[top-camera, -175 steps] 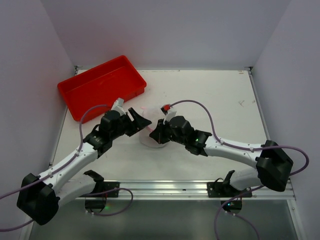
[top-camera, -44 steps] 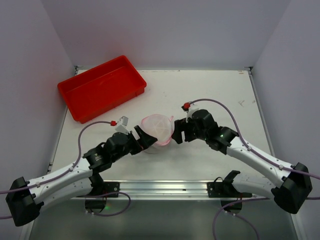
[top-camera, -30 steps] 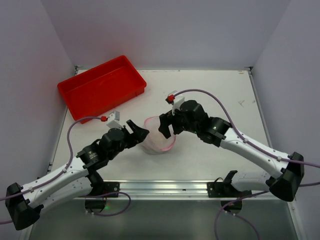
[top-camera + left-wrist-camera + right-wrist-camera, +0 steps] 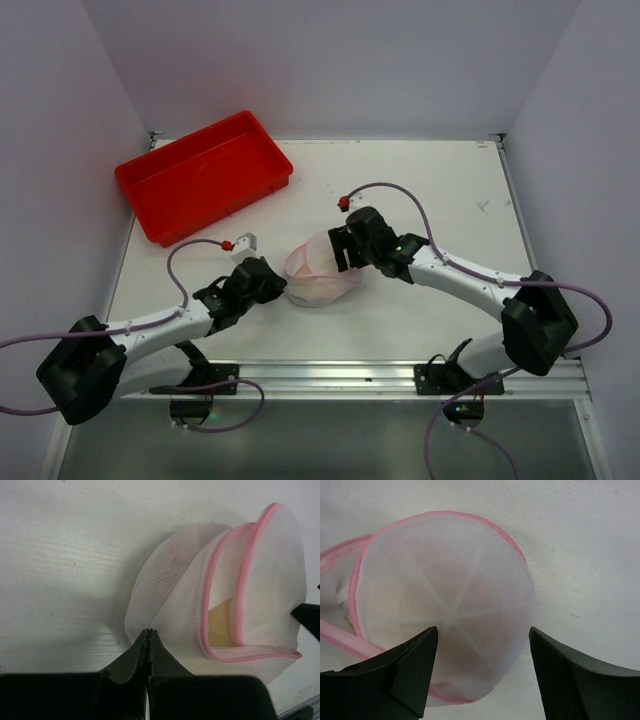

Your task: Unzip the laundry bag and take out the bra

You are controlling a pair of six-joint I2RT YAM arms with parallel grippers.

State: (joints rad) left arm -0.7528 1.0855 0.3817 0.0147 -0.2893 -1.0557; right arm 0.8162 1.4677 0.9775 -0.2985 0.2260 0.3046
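The laundry bag (image 4: pixel 318 272), a white mesh pouch with a pink rim, lies mid-table between both arms. In the left wrist view the laundry bag (image 4: pixel 250 580) gapes along its pink rim, and a beige piece of the bra (image 4: pixel 221 625) shows inside. My left gripper (image 4: pixel 149 631) is shut, pinching the mesh at the bag's left edge; from above the left gripper (image 4: pixel 278 287) touches that edge. My right gripper (image 4: pixel 483 628) stands open astride the bag's round face (image 4: pixel 450 595), with its right finger (image 4: pixel 575 675) off the mesh. From above the right gripper (image 4: pixel 342 252) sits at the bag's far right side.
A red plastic tray (image 4: pixel 203 175) stands at the back left of the table. Pale walls close in the left, back and right sides. A metal rail (image 4: pixel 330 375) with both arm bases runs along the near edge.
My left gripper has closed on the bag's left edge. The right gripper has come down lower over the bag with its fingers now open. The bag now sits lower and flatter.
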